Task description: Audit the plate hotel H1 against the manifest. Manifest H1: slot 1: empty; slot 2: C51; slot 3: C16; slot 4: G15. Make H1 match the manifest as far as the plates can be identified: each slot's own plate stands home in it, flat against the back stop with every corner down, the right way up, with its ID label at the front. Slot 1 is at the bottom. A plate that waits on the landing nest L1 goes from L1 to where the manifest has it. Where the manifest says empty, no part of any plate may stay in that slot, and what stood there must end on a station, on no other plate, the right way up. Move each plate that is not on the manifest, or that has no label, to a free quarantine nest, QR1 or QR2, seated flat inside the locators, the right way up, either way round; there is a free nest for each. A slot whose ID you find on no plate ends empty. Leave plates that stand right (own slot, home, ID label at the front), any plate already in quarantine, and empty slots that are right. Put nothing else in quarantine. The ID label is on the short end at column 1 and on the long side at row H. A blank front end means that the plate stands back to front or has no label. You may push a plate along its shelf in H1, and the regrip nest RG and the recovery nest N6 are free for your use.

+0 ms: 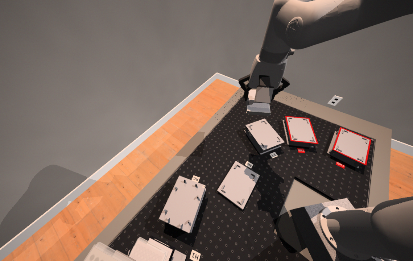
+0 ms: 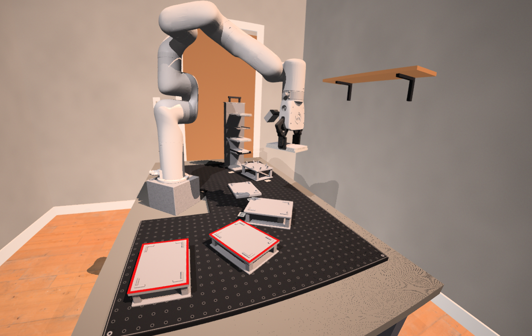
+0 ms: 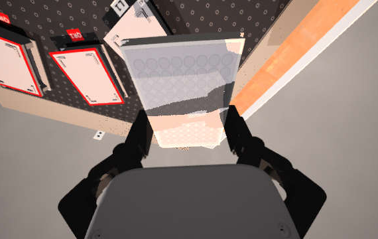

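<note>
My gripper (image 1: 259,94) is shut on a clear well plate (image 1: 259,105), gripping its long sides near their middle. It holds the plate level, high above the far edge of the table, just beyond the landing nest L1 (image 1: 264,135). In the wrist view the plate (image 3: 184,87) runs out from between the fingers with its wells facing up; I can read no label on it. The exterior view shows the gripper (image 2: 288,140) and plate (image 2: 286,146) to the right of the hotel H1 (image 2: 236,136). L1 is bare.
The red-framed quarantine nests QR1 (image 1: 300,130) and QR2 (image 1: 352,145) are bare. The N6 nest (image 1: 238,184) and the RG nest (image 1: 183,202) are bare too. The hotel's top (image 1: 149,250) shows at the bottom edge. The arm's base (image 1: 327,223) stands at the right.
</note>
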`<state>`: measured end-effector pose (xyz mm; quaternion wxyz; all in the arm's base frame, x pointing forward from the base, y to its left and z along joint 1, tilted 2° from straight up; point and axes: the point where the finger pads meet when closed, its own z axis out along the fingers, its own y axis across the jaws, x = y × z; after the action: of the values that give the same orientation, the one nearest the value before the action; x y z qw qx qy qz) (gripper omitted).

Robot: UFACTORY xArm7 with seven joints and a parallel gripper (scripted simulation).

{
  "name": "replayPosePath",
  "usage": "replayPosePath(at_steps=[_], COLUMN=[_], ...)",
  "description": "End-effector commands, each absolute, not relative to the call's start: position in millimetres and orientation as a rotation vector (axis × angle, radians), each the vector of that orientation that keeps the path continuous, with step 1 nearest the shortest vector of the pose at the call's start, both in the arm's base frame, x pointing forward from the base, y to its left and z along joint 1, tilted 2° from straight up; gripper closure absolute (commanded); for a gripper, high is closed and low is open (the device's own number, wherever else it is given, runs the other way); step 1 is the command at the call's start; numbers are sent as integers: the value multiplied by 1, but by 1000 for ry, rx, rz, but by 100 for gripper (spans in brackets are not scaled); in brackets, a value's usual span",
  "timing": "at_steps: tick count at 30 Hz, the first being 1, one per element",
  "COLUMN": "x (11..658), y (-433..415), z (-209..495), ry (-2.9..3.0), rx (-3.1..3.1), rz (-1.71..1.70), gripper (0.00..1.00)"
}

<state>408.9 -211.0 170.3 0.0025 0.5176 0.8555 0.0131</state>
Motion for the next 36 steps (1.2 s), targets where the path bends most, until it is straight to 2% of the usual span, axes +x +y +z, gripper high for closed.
replayPosePath(at_steps=[1,36], x=[400,294], y=[-229,-341], z=[172,167], ry=[2680,2680], rx=[1620,1620], rz=[42,40], gripper=[100,100])
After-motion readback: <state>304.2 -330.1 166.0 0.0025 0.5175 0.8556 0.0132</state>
